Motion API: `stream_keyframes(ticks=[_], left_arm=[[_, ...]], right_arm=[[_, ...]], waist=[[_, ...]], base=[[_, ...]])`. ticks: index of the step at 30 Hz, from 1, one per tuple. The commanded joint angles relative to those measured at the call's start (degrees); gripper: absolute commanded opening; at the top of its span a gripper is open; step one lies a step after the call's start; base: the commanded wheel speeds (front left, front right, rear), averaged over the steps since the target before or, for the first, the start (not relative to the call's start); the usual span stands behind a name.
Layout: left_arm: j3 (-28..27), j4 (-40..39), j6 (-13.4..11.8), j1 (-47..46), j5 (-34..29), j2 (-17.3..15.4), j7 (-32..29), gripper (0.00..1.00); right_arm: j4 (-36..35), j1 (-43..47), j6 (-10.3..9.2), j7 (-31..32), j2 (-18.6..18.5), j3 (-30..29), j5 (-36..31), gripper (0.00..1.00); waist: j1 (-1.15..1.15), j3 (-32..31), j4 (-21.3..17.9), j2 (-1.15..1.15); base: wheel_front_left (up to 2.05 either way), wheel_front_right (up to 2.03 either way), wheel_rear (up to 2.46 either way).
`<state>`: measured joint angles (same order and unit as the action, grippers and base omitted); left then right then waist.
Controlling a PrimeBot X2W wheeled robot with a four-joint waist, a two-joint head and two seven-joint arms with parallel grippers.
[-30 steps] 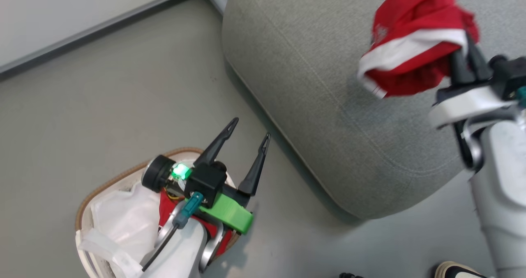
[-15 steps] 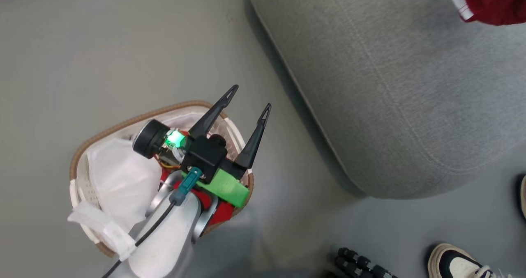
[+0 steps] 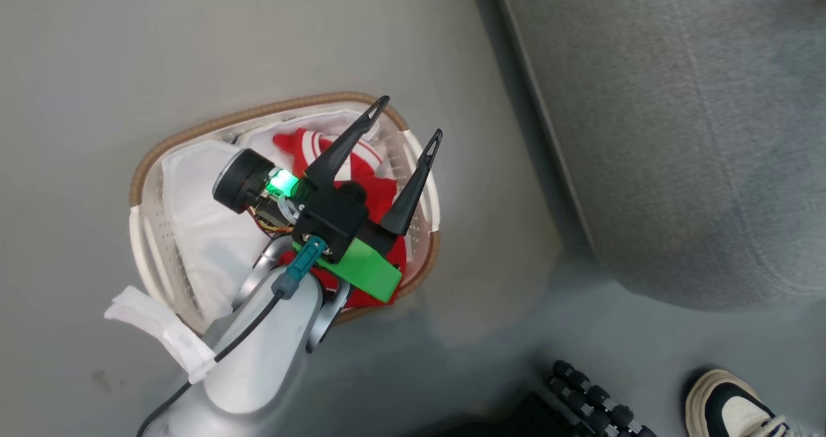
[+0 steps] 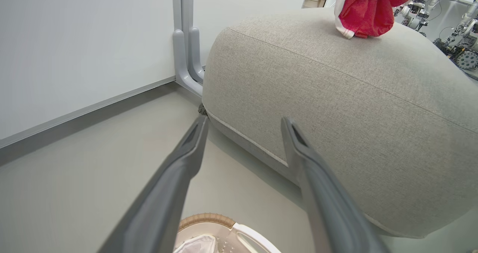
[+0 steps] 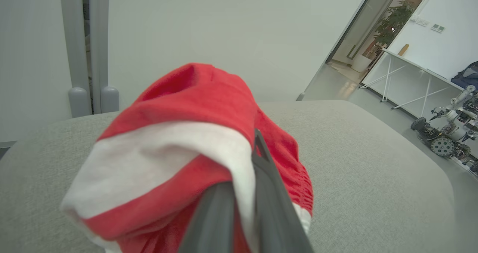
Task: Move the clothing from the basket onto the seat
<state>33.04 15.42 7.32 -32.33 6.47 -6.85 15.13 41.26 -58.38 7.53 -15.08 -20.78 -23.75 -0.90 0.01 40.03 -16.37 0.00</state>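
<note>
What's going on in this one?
The right tool is shut on a red garment, holding it over the grey seat. The left tool hangs open above the basket, where a second red garment lies beside a white sheet. One piece is not yet set down, and the other is not yet picked up.

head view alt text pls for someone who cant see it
The open left tool hovers over the basket, which holds a red garment with white stripes and a white sheet. The grey seat lies at the upper right; a person's shoe shows at the lower right.
</note>
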Motion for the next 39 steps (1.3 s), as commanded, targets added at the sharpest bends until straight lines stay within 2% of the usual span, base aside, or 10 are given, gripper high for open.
stream_keyframes(ticks=[1,3,4,5,9,13,25,34,39], left_arm=[[-0.58,0.09,0.24,-1.12,-0.19,0.01,0.03,1.00],[-1.07,0.06,0.24,-1.19,-0.21,0.33,0.03,1.00],[-1.23,0.07,0.24,-1.15,-0.19,0.50,0.03,1.00],[-1.37,0.14,0.24,-1.03,-0.17,0.66,0.03,1.00],[-1.78,0.12,0.25,-0.34,-0.05,0.96,0.03,1.00],[-2.32,0.18,0.25,0.38,0.25,1.16,0.03,1.00],[-5.39,0.40,0.24,5.51,0.42,2.03,0.03,1.00],[-11.12,1.62,-1.01,11.55,-0.52,2.70,0.03,1.00],[-15.67,2.02,-2.85,14.68,-0.08,2.98,0.03,1.00]], right_arm=[[0.03,0.76,-0.08,-0.13,0.64,-0.49,0.28,0.00],[0.07,2.27,-0.08,-0.13,1.62,-1.30,0.04,0.00],[0.05,2.90,-0.08,-0.13,2.06,-1.87,-0.11,0.44],[0.34,3.72,-0.08,-0.13,2.79,-2.27,-0.04,1.00],[-0.82,7.19,-0.08,-0.13,4.10,-3.31,0.32,1.00],[-2.52,11.98,-0.08,-0.13,4.72,-1.86,0.62,1.00],[-8.31,25.23,-0.08,-0.13,7.40,-0.71,3.53,1.00],[-12.84,31.29,-0.08,-0.13,10.45,3.93,5.72,1.00],[-14.68,32.67,-0.08,-0.13,12.32,8.78,6.40,1.00]], waist=[[-0.01,2.75,3.04,0.00],[-0.01,2.78,3.55,0.00],[-0.01,2.72,3.75,0.00],[-0.01,2.53,3.93,0.00],[-0.01,1.43,4.36,0.00],[-0.01,-0.34,4.58,0.00],[-0.01,-9.97,5.80,0.00],[-0.01,-18.07,8.72,0.00],[-0.01,-21.71,10.58,0.00]], base=[[0.00,0.00,0.00],[0.00,0.00,0.00],[0.00,0.00,0.00],[0.00,0.00,0.00],[0.00,0.00,0.00],[0.00,0.00,0.00],[0.00,0.00,0.00],[0.00,0.00,0.00],[0.00,0.00,0.00]])
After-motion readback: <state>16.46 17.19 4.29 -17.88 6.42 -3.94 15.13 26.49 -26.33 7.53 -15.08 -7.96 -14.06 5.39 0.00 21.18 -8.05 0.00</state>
